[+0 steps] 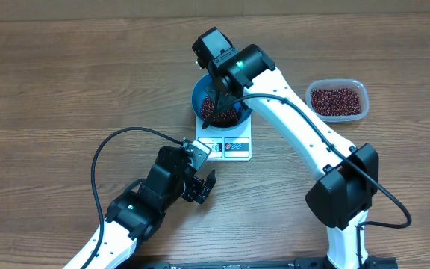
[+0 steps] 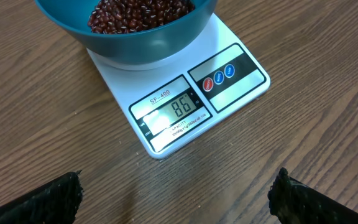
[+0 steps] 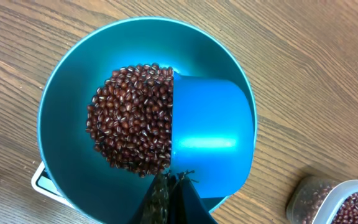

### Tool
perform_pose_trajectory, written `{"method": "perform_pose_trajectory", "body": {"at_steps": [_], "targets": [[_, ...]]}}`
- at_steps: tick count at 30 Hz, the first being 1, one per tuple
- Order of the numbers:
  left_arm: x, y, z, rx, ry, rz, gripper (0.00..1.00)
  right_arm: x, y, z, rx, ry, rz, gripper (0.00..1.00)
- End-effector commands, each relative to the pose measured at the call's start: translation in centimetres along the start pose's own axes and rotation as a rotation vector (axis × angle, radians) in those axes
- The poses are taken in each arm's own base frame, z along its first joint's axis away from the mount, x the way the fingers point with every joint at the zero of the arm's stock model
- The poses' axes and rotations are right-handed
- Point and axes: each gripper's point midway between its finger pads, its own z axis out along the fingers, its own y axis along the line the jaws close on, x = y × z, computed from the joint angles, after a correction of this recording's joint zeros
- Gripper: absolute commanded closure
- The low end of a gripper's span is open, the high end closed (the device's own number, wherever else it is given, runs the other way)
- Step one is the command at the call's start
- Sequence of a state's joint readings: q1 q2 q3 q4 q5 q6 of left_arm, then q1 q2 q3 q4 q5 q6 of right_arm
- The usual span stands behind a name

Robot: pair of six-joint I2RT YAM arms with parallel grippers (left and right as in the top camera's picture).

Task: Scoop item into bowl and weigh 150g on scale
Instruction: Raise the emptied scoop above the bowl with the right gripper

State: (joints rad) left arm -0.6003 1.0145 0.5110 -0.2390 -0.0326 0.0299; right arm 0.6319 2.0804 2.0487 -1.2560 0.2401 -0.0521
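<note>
The blue bowl [image 3: 73, 81] stands on the white scale [image 2: 241, 87], whose display reads 86. A heap of dark red-brown beans [image 3: 132, 118] lies in the bowl. My right gripper [image 3: 173, 180] is shut on a small blue scoop [image 3: 213, 134], which is tipped on its side above the bowl with its mouth over the heap. The scoop's handle is hidden between the fingers. From overhead, the right gripper [image 1: 219, 93] hangs over the bowl [image 1: 198, 96]. My left gripper [image 2: 179, 196] stands open and empty over the table just in front of the scale [image 1: 226, 146].
A clear plastic tub [image 1: 338, 99] of more beans sits on the table to the right of the scale; it also shows at the lower right of the right wrist view as the tub [image 3: 337, 199]. The left arm's cable [image 1: 103, 153] loops over the table on the left.
</note>
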Motion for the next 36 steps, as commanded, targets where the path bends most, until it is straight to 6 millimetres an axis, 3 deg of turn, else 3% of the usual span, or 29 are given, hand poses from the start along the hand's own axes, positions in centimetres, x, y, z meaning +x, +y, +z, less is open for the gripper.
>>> {"method": "perform_pose_trajectory", "body": {"at_steps": [1,8,16,24,29,36], "targets": [[-0.2,-0.1,-0.2,0.011,-0.013,0.012,0.0,-1.8,-1.1,-4.5,0.009,-0.122,0.03,0.96],[-0.2,-0.1,-0.2,0.011,-0.013,0.012,0.0,-2.1,-1.6,-6.8,0.006,-0.171,0.068,0.96],[-0.2,-0.1,-0.2,0.011,-0.013,0.012,0.0,-2.5,-3.2,-11.3,0.026,-0.283,0.141,0.96],[-0.2,-0.1,-0.2,0.011,-0.013,0.012,0.0,-1.8,-8.3,-13.4,0.292,-0.319,0.254,0.96],[-0.2,-0.1,-0.2,0.011,-0.013,0.012,0.0,-0.7,-11.4,-13.2,0.367,-0.287,0.328,0.96],[-0.2,-0.1,-0.2,0.011,-0.013,0.012,0.0,2.7,-18.3,-12.3,0.446,-0.207,0.52,0.96]]}}
